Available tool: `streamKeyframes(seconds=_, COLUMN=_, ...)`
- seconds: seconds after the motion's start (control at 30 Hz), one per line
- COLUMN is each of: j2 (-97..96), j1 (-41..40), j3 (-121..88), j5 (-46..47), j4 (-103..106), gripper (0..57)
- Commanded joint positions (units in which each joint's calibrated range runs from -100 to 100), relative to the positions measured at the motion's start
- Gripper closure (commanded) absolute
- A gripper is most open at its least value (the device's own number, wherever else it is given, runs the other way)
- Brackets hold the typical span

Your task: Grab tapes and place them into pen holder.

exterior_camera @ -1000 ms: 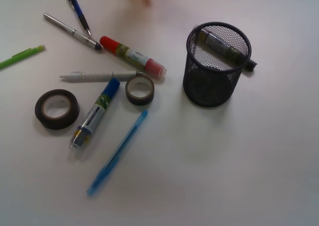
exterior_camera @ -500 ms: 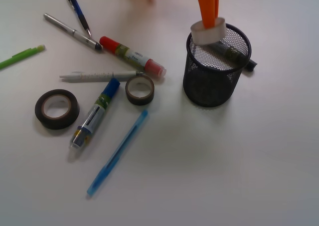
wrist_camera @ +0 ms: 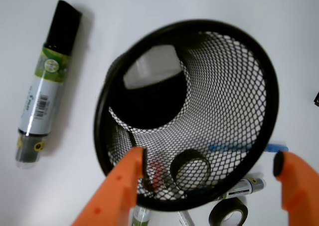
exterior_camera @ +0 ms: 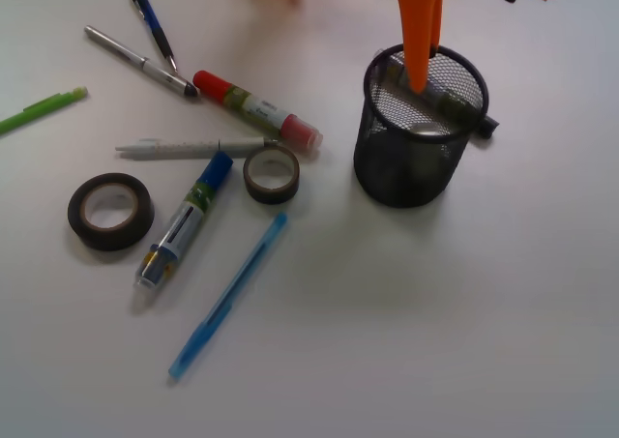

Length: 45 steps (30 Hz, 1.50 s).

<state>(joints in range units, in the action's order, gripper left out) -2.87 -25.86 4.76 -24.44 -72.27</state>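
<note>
The black mesh pen holder (exterior_camera: 481, 95) stands at the right. My orange gripper (exterior_camera: 456, 34) hangs over its mouth, open and empty, one finger (exterior_camera: 422, 42) pointing down into it. In the wrist view the holder's rim (wrist_camera: 269, 86) lies below my gripper (wrist_camera: 211, 162), and a white tape roll (wrist_camera: 152, 66) rests inside at the bottom. It shows faintly in the front view (exterior_camera: 424, 128). A large dark tape (exterior_camera: 110, 211) and a small dark tape (exterior_camera: 271, 173) lie flat on the table to the left, far from the gripper.
A green-labelled marker with a black cap (wrist_camera: 45, 91) lies behind the holder. Left of the holder lie a red-capped stick (exterior_camera: 256, 109), a blue-capped marker (exterior_camera: 184, 227), a light blue pen (exterior_camera: 228, 295), a white pen (exterior_camera: 189, 148), a silver pen (exterior_camera: 140, 61), a dark blue pen (exterior_camera: 153, 20) and a green pen (exterior_camera: 39, 109).
The gripper came in from the top holding the white tape over the holder's rim. Now its jaws are open and the tape lies inside the holder.
</note>
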Motion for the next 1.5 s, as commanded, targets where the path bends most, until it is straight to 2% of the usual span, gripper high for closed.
streamKeyframes(seconds=0.0, j2=0.9, j1=-0.3, j3=1.2, j5=-0.1, j4=0.3, gripper=28.1)
streamKeyframes(seconds=0.13, j2=0.9, j1=2.5, j3=7.7, j5=0.2, j4=-3.8, gripper=28.1)
streamKeyframes(seconds=0.27, j2=0.7, j1=9.3, j3=20.8, j5=2.2, j4=-14.1, gripper=28.1)
streamKeyframes(seconds=0.33, j2=-0.1, j1=16.9, j3=28.6, j5=4.7, j4=-17.3, gripper=28.0)
streamKeyframes(seconds=0.47, j2=-3.3, j1=30.4, j3=29.2, j5=5.8, j4=-16.9, gripper=28.0)
streamKeyframes(seconds=0.57, j2=-10.1, j1=36.8, j3=30.0, j5=6.1, j4=-16.6, gripper=28.0)
streamKeyframes(seconds=0.77, j2=-25.3, j1=39.0, j3=33.2, j5=9.5, j4=-5.8, gripper=28.0)
streamKeyframes(seconds=1.13, j2=-48.2, j1=42.2, j3=59.7, j5=9.8, j4=-5.9, gripper=28.0)
streamKeyframes(seconds=1.47, j2=-61.3, j1=42.3, j3=69.7, j5=9.5, j4=-5.6, gripper=27.9)
